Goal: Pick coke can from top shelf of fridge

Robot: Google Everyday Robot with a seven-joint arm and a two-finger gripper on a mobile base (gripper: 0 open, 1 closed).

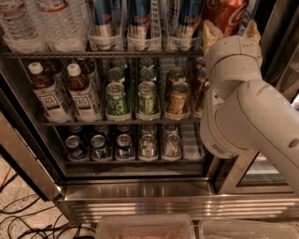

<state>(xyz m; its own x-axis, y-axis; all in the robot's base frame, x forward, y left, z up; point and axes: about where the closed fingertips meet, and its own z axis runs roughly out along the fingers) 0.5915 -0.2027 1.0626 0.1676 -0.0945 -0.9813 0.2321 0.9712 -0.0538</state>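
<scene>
In the upper right of the frame the gripper (232,31) sits at the coke can (231,14) on the top shelf (103,54) of the fridge (140,191) — the white arm (252,116) fills the right side. Blue-and-silver cans (140,16) and water bottles (56,21) stand to its left — green cans (117,98) on the rack below.

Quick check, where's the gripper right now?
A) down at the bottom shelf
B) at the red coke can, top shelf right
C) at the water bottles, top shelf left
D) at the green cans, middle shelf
B: the gripper is up at the coke can, at the right end of the top shelf, well above the green cans.
</scene>
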